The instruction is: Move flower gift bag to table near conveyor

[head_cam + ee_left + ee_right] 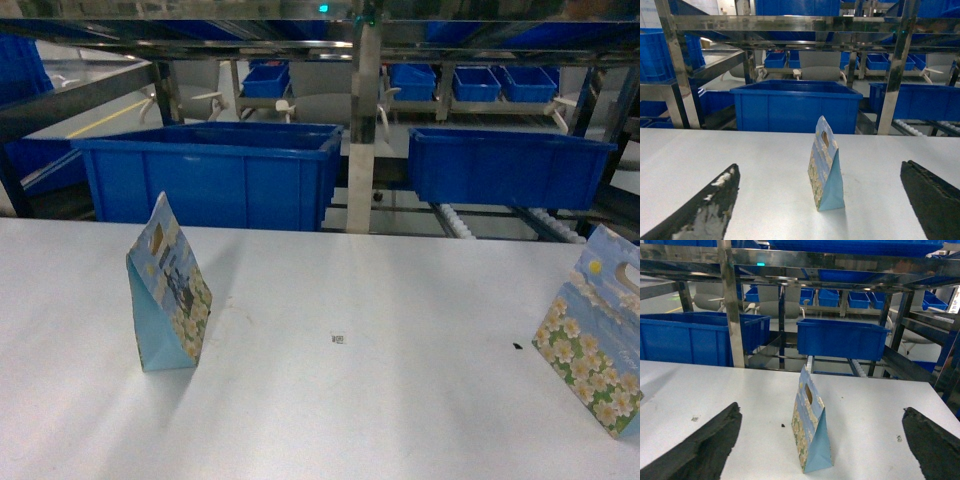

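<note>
Two flower gift bags stand upright on the white desk [330, 400], both pincers released.

The left pincer [825, 210] and right pincer [820, 452] each gape wide, dark fingers [705, 210] apart, touching nothing. A light-blue paper gift bag with daisy print [168, 290] stands on the desk's left; a second daisy-print paper bag with a cut-out handle [596, 335] stands at the right edge. Beyond the desk sit large blue plastic crates [215, 170] under a steel rack [362, 120].

Two big blue bins [215, 172] and [505, 163] sit just past the table's far edge [330, 290]. Steel rack frame [364, 110] between them, smaller blue bins [455, 82] further back.
</note>
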Controlling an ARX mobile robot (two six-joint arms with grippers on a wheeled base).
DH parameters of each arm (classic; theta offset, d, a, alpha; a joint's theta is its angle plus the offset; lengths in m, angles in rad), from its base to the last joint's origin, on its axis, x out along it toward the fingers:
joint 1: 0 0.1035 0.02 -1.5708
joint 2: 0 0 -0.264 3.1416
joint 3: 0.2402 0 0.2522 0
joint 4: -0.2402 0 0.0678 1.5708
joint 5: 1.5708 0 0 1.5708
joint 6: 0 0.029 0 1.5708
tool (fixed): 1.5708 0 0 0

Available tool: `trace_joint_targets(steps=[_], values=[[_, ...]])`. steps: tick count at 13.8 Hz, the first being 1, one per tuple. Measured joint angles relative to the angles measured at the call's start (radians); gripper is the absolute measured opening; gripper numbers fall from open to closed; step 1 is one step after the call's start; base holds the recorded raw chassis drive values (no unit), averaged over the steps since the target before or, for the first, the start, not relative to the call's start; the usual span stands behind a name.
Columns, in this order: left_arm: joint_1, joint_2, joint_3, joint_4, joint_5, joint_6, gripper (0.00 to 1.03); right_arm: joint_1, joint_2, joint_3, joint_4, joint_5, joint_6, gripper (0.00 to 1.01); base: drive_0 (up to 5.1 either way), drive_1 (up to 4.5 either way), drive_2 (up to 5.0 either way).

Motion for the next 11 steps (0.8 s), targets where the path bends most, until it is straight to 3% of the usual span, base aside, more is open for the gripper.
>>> trace_joint_targets(steps=[11], values=[[0.0, 0.0, 0.0, 0.0, 0.0, 0.0, 0.98, 0.0, 0.0, 0.0, 0.0, 0.0, 0.0, 0.98, 0.0, 0.0, 0.0]])
